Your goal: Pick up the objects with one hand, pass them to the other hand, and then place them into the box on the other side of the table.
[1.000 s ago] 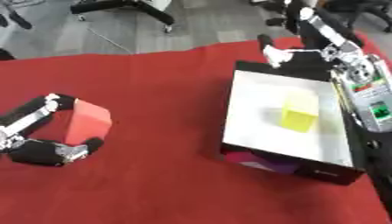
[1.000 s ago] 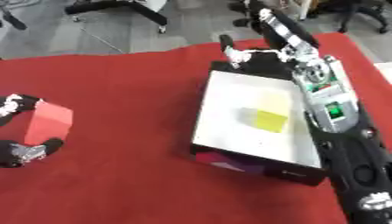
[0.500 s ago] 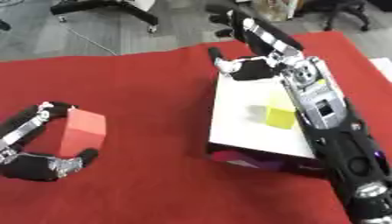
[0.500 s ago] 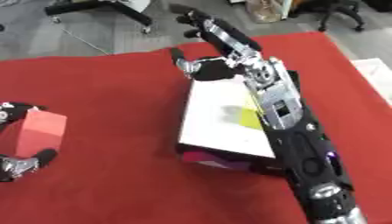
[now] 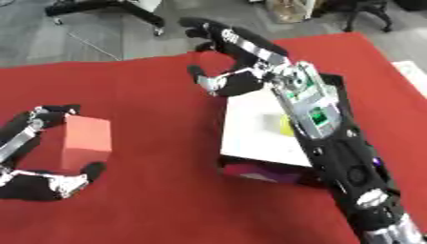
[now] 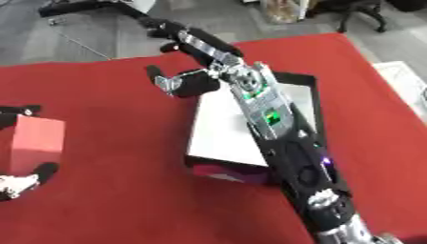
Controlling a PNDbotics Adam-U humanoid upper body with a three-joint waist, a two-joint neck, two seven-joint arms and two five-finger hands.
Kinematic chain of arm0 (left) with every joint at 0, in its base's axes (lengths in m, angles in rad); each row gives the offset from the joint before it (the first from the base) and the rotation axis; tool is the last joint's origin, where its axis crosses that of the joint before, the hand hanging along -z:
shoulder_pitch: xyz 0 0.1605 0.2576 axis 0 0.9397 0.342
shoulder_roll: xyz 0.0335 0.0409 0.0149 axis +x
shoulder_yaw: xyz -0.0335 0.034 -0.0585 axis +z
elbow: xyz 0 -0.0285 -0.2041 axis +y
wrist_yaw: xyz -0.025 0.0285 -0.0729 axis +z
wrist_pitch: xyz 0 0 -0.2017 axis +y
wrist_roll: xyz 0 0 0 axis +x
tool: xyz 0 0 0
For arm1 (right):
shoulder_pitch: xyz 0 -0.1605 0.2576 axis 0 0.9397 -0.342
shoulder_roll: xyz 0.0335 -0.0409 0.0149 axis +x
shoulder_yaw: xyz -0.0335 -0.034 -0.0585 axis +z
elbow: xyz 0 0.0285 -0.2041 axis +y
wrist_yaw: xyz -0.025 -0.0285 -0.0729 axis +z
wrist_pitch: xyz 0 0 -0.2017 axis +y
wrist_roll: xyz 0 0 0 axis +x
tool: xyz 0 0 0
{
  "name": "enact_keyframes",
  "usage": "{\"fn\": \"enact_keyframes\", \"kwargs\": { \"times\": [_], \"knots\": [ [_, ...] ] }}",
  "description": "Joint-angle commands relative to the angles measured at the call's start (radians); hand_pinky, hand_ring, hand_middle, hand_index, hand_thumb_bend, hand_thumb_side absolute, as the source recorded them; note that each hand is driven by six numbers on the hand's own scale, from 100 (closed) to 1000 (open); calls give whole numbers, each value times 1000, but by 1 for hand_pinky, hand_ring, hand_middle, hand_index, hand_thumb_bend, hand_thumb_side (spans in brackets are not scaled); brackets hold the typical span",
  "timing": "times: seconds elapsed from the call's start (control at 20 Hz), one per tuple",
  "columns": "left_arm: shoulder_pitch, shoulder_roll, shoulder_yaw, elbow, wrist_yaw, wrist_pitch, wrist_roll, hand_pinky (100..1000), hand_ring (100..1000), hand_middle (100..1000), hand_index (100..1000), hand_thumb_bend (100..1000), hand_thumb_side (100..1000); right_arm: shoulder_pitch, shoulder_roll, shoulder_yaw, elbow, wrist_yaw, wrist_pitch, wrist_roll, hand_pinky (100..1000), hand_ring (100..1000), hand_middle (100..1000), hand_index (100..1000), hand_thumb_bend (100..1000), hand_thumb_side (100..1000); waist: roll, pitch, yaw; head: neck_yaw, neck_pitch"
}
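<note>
A red block (image 5: pixel 86 140) sits at the left of the red cloth, with my left hand (image 5: pixel 37 181) shut on it, fingers (image 5: pixel 33 123) curled over its far side and the thumb under its near corner. My right hand (image 5: pixel 243 71) hangs open with fingers spread, just left of the box's far corner, and holds nothing. The box (image 5: pixel 250 143) has a white inside and stands right of centre. A yellow block (image 5: pixel 285 125) lies in it, mostly hidden by my right forearm, which crosses over the box.
The red cloth (image 5: pixel 158 119) covers the table. Beyond its far edge are grey floor and the bases of office chairs (image 5: pixel 108 9). A white thing (image 5: pixel 410 71) shows at the right edge.
My right hand has swung left from over the box's far right corner to beyond its left corner. The left hand still holds the red block. The camera has shifted as well.
</note>
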Motion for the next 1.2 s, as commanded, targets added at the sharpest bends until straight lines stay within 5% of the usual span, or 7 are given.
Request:
{"fn": "enact_keyframes", "kwargs": {
  "times": [0.05, 0.5, 0.7, 1.2],
  "knots": [
    [-19, -12, 9, 1, -46, -23, 51, 936, 674, 479, 545, 100, 249, -31, 9, 22, -6, -8, 1, 26, 901, 1000, 1000, 988, 100, 100, -14, -16, 4, -7, -3],
    [-29, -57, 36, 67, -181, -118, 189, 854, 662, 473, 533, 100, 158, -70, 16, 71, -6, 1, 2, 117, 890, 1000, 1000, 970, 103, 100, -18, -17, 10, -8, -9],
    [-35, -75, 42, 89, -244, -153, 234, 850, 657, 468, 521, 100, 146, -87, 17, 78, -22, 31, 7, 145, 894, 1000, 1000, 957, 246, 100, -17, -16, 13, -11, -11],
    [-59, -126, 44, 136, -187, -51, 156, 936, 628, 435, 483, 100, 167, -79, 39, 84, -2, 148, -71, 174, 903, 1000, 1000, 948, 380, 100, -11, -10, 19, -18, -19]
  ]
}}
